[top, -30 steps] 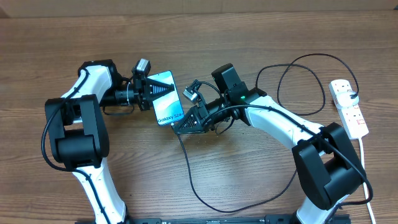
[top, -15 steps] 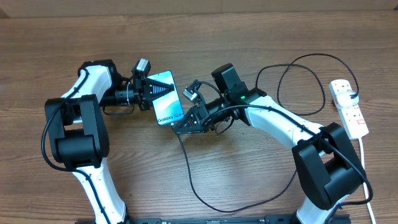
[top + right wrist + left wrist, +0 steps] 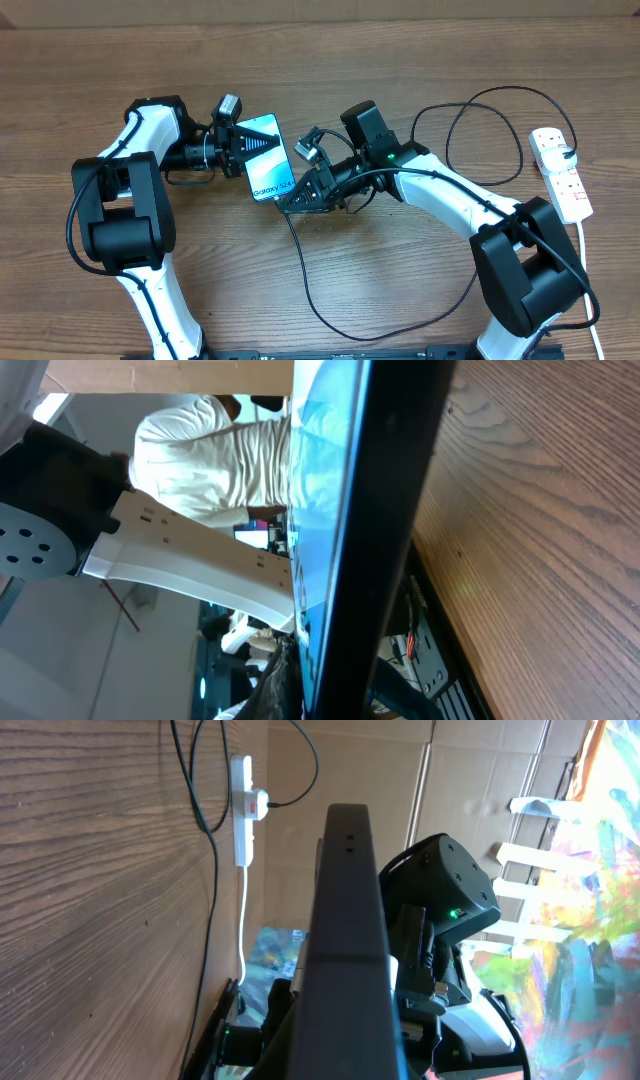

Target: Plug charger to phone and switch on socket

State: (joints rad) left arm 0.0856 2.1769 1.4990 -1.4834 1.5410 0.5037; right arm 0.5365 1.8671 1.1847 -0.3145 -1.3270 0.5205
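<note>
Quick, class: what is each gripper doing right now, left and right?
The left gripper is shut on the phone.
The right gripper is shut on the charger, near its connector end by the phone.

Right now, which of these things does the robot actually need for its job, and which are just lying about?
Part of the job: phone, charger, socket.
Just there: table, cardboard behind it.
</note>
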